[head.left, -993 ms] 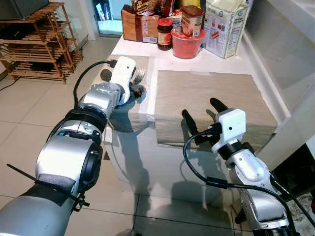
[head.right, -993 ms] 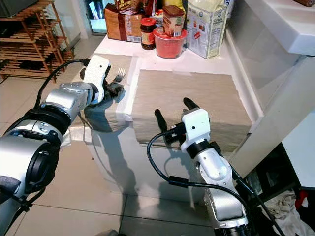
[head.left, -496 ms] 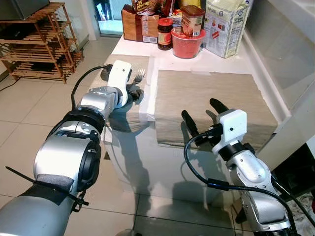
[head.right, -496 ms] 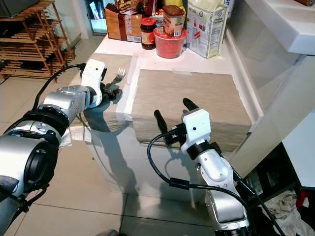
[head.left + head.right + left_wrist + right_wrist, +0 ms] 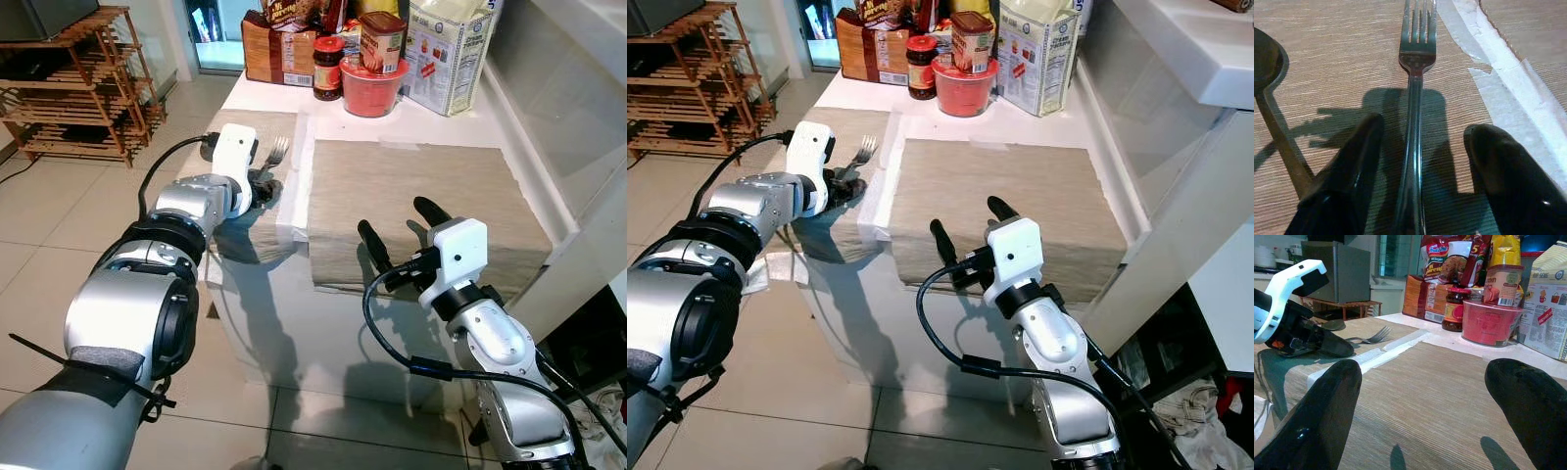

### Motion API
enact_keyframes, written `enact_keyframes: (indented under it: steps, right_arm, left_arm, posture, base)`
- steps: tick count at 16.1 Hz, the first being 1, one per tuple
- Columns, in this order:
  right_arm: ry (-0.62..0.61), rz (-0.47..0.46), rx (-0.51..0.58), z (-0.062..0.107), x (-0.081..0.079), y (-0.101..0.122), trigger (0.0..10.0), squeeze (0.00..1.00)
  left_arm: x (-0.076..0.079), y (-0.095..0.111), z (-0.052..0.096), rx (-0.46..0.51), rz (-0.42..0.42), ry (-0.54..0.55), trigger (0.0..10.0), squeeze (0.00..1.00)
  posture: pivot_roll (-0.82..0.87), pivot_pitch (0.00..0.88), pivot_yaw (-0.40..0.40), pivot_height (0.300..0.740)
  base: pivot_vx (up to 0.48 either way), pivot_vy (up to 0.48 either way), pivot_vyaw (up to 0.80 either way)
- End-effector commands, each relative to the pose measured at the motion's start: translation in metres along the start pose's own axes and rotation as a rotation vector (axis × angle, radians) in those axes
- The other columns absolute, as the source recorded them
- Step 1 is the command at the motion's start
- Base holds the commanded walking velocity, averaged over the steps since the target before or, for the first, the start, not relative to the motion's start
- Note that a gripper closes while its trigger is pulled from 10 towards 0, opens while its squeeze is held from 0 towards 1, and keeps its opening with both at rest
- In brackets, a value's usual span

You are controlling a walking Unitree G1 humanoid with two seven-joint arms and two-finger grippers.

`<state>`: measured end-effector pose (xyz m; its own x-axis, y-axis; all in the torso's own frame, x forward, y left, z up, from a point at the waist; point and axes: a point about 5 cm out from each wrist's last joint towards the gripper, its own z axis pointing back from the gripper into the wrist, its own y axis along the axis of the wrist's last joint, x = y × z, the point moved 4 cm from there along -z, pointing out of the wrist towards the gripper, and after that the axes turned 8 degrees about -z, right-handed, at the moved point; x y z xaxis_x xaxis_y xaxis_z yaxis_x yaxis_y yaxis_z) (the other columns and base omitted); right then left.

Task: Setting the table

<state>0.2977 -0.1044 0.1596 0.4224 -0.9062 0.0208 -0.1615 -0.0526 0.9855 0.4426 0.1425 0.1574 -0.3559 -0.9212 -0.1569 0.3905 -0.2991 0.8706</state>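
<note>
So the left gripper point(image 5: 1420, 161) sits low over the left placemat point(image 5: 257, 206) on the desk point(image 5: 421, 122), fingers spread, with the fork point(image 5: 1414, 122) lying flat right between them, tines pointing away. A spoon point(image 5: 1273, 98) lies just beside it. The right gripper point(image 5: 397, 240) hovers wide open over the near edge of the big placemat point(image 5: 421, 186), well apart from the fork.

Spoon point(image 5: 1273, 98) handle end and fork point(image 5: 1415, 122) handle end behind pincer fingers point(image 5: 1347, 176).
</note>
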Motion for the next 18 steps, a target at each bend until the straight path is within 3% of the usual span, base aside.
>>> enact_keyframes:
  steps: [1,4,12,18]
  right_arm:
    - [0.007,0.000,0.003,0.000,-0.001,0.003,10.0,0.00]
    - [0.006,0.001,-0.002,0.000,-0.002,0.002,10.0,0.00]
    - [0.005,0.001,-0.013,0.001,-0.002,-0.001,10.0,0.00]
    - [0.007,0.004,-0.027,0.001,-0.001,-0.005,10.0,0.00]
  left_arm:
    - [-0.001,-0.009,0.000,-0.052,-0.032,-0.002,0.0,0.00]
    - [-0.001,-0.008,0.000,-0.051,-0.092,-0.005,0.0,0.00]
    - [-0.003,-0.007,0.000,-0.021,-0.034,0.007,0.0,0.00]
    - [-0.007,0.044,0.009,0.146,0.004,0.016,0.0,0.00]
  posture:
    - [-0.06,0.000,0.051,0.740]
    - [-0.06,0.003,0.052,0.740]
    - [-0.06,0.008,0.053,0.740]
    - [-0.05,0.012,0.046,0.740]
  base:
    - [0.000,0.000,0.00]
    - [0.000,0.000,0.00]
    - [0.000,0.000,0.00]
    - [0.000,0.000,0.00]
